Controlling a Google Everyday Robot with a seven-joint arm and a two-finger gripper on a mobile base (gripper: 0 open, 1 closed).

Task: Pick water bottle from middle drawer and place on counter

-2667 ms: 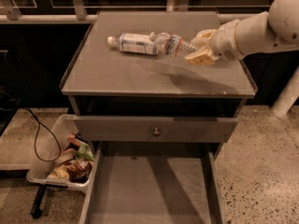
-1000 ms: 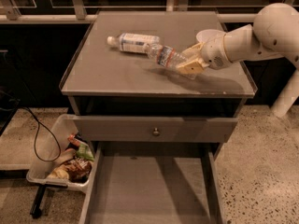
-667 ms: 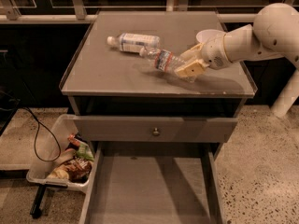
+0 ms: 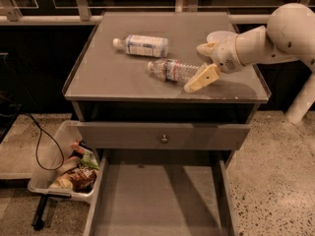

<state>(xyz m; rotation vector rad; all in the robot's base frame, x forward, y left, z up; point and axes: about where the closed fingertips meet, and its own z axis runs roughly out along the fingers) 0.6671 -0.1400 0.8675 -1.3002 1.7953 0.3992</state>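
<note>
The water bottle [image 4: 172, 71], clear and ribbed with a reddish label band, lies on its side on the counter [image 4: 108, 77], cap pointing left. My gripper [image 4: 203, 63] is over the counter's right side, just right of the bottle's base. It is open, one finger [image 4: 208, 47] behind the base and the other finger [image 4: 201, 78] in front of it. The middle drawer [image 4: 157, 200] is pulled out below and its floor is bare.
A second bottle [image 4: 142, 45] with a wide white label lies on the counter behind the water bottle. A closed drawer front with a round knob [image 4: 164, 138] sits under the counter. A plastic bin of snack packets [image 4: 69, 173] and a black cable [image 4: 44, 146] lie on the floor at left.
The gripper carried the water bottle left and down from above the counter. The bottle now rests flat on the counter and the fingers have spread apart from it.
</note>
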